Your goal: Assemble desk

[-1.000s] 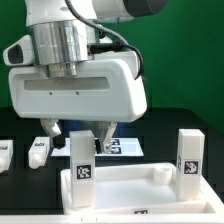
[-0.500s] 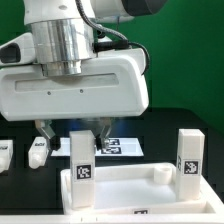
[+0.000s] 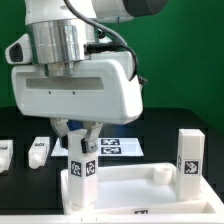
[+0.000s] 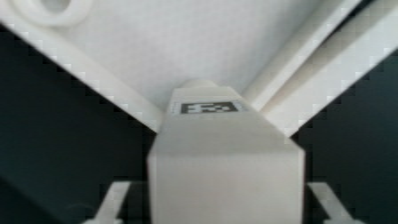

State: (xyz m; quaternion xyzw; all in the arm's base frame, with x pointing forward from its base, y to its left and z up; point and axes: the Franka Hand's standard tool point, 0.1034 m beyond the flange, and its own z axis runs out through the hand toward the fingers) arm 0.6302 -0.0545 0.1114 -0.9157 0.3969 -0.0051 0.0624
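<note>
Where the gripper (image 3: 80,145) straddles it, the white leg (image 3: 81,172) looks square-edged.

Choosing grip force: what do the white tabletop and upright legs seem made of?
White rimmed rectangular tabletop: probably rigid moulded plastic, smooth, faintly glossy; crisp uniform rim. White square-section upright legs: seemingly the same plastic; black-and-white tags look like printed stickers.

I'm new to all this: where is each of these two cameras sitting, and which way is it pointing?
Exterior view: sits off the arm, low down, looking level across the tabletop at the claw; the arm's big white wrist fills the upper picture.
Wrist view: rides on the wrist, looking down along the claw onto a tagged leg; the robot's own body hardly shows.
Shared: that same upright leg at the tabletop's corner.
</note>
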